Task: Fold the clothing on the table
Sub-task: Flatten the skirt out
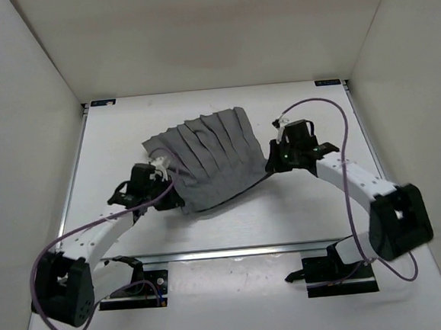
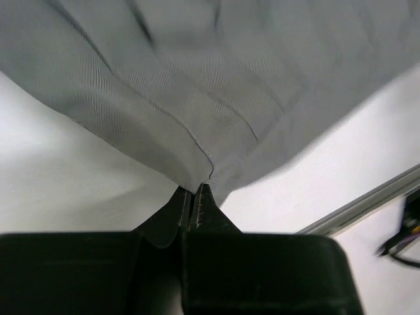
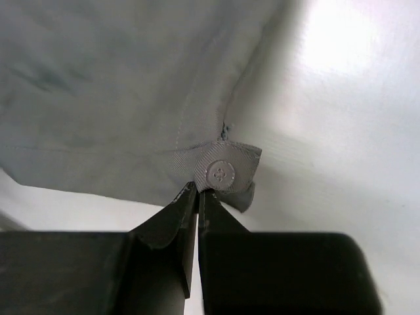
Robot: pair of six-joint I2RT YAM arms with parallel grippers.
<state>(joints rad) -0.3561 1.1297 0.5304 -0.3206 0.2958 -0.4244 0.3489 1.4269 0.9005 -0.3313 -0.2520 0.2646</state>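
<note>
The clothing (image 1: pixel 208 154), a dark grey pleated skirt, lies on the white table (image 1: pixel 301 212) between the two arms. My left gripper (image 1: pixel 166 169) is at its left edge, shut on a pinch of the fabric (image 2: pixel 197 125). In the left wrist view that gripper (image 2: pixel 195 188) has its tips closed on the waist-end corner. My right gripper (image 1: pixel 270 161) is at the skirt's right corner. In the right wrist view this gripper (image 3: pixel 197 190) is shut on the waistband tab just below a grey button (image 3: pixel 220 173).
White walls enclose the table on three sides. A metal rail (image 1: pixel 242 250) runs along the near edge, with the arm bases (image 1: pixel 339 266) behind it. Purple cables (image 1: pixel 339 117) loop off both arms.
</note>
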